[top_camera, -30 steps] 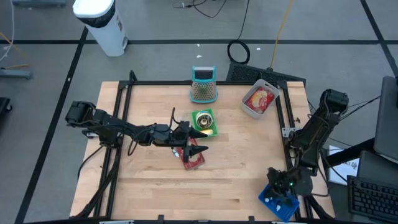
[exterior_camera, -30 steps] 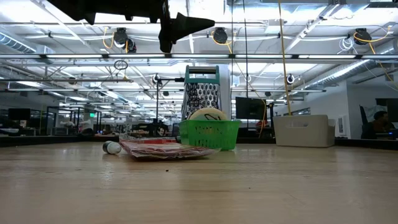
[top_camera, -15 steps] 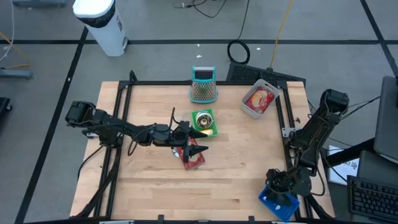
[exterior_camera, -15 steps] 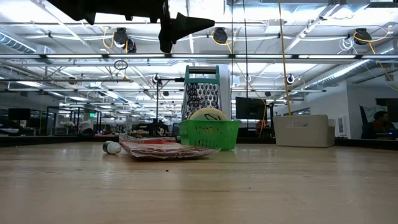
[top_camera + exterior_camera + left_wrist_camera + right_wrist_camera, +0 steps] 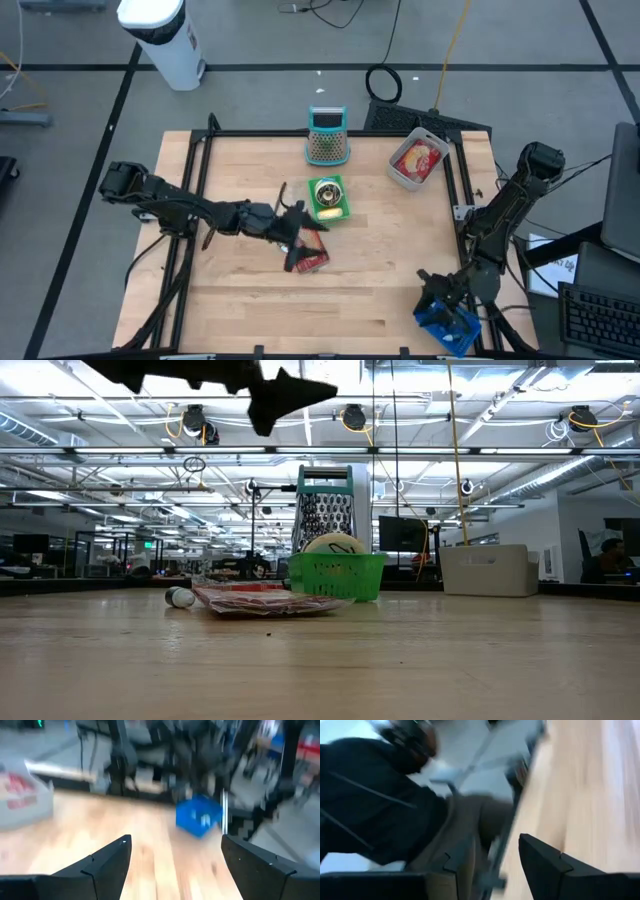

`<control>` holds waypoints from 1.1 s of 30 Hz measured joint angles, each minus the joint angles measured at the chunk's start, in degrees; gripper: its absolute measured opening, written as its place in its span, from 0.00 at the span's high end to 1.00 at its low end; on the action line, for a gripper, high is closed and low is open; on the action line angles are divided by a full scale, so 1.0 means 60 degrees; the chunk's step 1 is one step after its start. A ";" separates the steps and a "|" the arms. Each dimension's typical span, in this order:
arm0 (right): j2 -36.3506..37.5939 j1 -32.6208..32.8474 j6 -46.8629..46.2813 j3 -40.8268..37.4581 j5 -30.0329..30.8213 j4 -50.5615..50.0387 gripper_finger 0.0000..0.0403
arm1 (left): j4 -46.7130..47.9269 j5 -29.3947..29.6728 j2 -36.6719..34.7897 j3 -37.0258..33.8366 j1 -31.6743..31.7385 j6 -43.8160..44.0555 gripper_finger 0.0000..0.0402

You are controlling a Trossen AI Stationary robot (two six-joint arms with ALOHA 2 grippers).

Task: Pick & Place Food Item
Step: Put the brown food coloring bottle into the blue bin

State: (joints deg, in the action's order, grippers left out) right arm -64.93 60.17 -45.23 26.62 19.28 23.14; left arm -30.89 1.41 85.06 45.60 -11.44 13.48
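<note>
The red food packet (image 5: 312, 259) lies flat at the table's (image 5: 240, 300) centre, just below the green basket (image 5: 329, 197). The left gripper (image 5: 300, 238) hovers over it, fingers wide and empty. At lower right, the right gripper (image 5: 437, 295) stands partly open above the blue bin (image 5: 447, 326)

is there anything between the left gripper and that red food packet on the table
Nothing visible. The left gripper hangs open above the red food packet, with only air between them. The green basket sits behind the packet, out of the way.
</note>
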 joint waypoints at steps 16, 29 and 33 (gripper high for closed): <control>0.0063 -0.2926 0.8245 -0.0002 0.0534 0.3956 0.64 | 0.7806 0.1330 -0.0105 -0.0004 -0.1457 -0.1078 0.22; -0.0222 -0.4715 0.7910 -0.0002 0.0748 0.3966 0.64 | 0.9193 0.1574 -0.0100 -0.0004 -0.0968 -0.2806 0.22; -0.0222 -0.4861 0.7908 -0.0002 0.0745 0.3959 0.64 | 0.9182 0.0539 0.0259 -0.0011 -0.0535 -0.2977 0.22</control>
State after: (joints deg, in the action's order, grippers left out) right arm -66.26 31.00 2.22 26.61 23.75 46.90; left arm 24.21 4.64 86.61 45.54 -14.65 -4.38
